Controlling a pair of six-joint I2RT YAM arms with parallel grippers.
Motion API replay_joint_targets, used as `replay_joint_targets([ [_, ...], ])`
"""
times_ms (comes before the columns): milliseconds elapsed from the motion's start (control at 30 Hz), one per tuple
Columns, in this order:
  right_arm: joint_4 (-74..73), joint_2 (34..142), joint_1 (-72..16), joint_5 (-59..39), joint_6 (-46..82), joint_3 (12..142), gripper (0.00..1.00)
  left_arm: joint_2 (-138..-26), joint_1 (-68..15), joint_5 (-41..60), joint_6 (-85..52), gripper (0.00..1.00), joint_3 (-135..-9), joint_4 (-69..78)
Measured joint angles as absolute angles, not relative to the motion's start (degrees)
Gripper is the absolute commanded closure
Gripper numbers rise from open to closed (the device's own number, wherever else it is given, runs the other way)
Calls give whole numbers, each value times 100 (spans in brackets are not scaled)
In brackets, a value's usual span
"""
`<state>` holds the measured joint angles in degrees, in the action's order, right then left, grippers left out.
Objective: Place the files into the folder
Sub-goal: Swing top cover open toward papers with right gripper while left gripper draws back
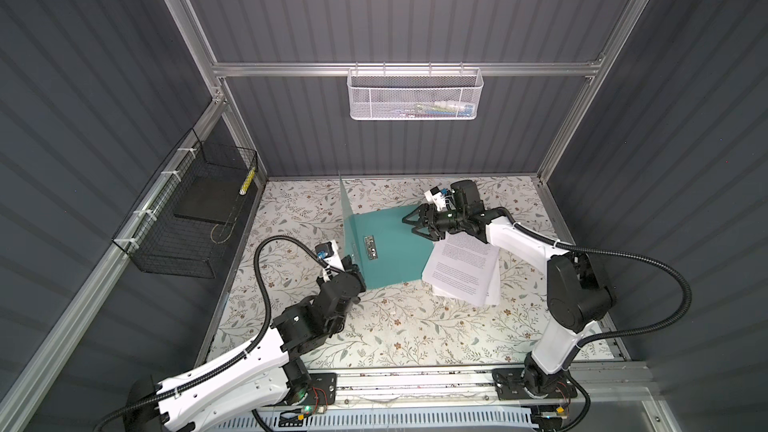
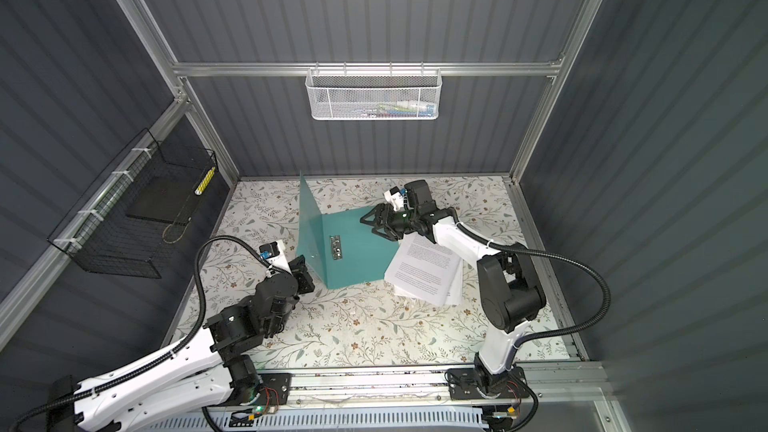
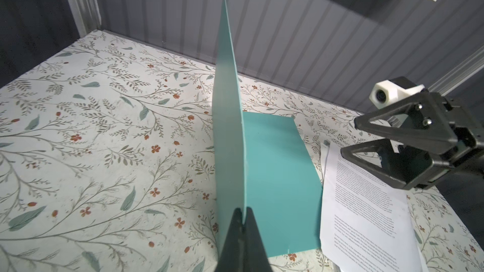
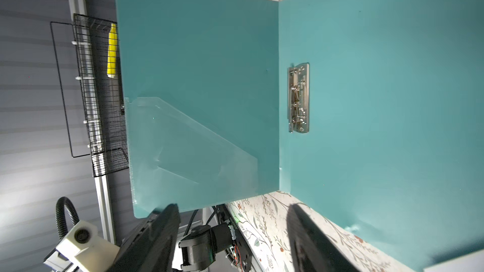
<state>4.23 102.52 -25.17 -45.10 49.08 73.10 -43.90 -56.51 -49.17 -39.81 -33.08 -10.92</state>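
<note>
The teal folder lies open, its back cover flat on the table with the metal clip near the spine. Its front cover stands upright. My left gripper is shut on that cover's near edge. The files, white printed sheets, lie in a loose stack against the flat cover's right edge. My right gripper hovers open over the flat cover's far right corner, holding nothing.
A black wire basket on the left wall holds a black slab and a yellow item. A white mesh basket hangs on the back wall. The table has a floral cover, with walls on three sides.
</note>
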Motion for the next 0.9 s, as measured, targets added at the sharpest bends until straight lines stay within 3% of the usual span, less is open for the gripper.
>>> replay_joint_targets([
  [167, 600, 10578, -2517, -4226, 4587, 7085, 34, -4073, -5651, -5343, -4469, 100, -3271, -1863],
  [200, 624, 10652, -2517, -4182, 4532, 7041, 34, -4034, -5651, -5468, -4641, 89, -3262, -2062],
  [233, 637, 10731, -2517, -4154, 4477, 7002, 34, -4003, -5651, -5594, -4838, 68, -3251, -2274],
  [300, 652, 10840, -2519, -4108, 4416, 6932, 34, -3953, -5651, -5837, -5269, 44, -3225, -2729],
  [367, 690, 10908, -2526, -4060, 4351, 6884, 34, -3931, -5651, -6069, -5830, 37, -3216, -3249],
  [633, 746, 10925, -2574, -3898, 4147, 6781, 34, -4045, -5651, -6626, -7933, 35, -3232, -5256],
  [900, 860, 10884, -2587, -3743, 3948, 6650, 34, -4606, -5651, -6479, -6785, 35, -3854, -4584],
])
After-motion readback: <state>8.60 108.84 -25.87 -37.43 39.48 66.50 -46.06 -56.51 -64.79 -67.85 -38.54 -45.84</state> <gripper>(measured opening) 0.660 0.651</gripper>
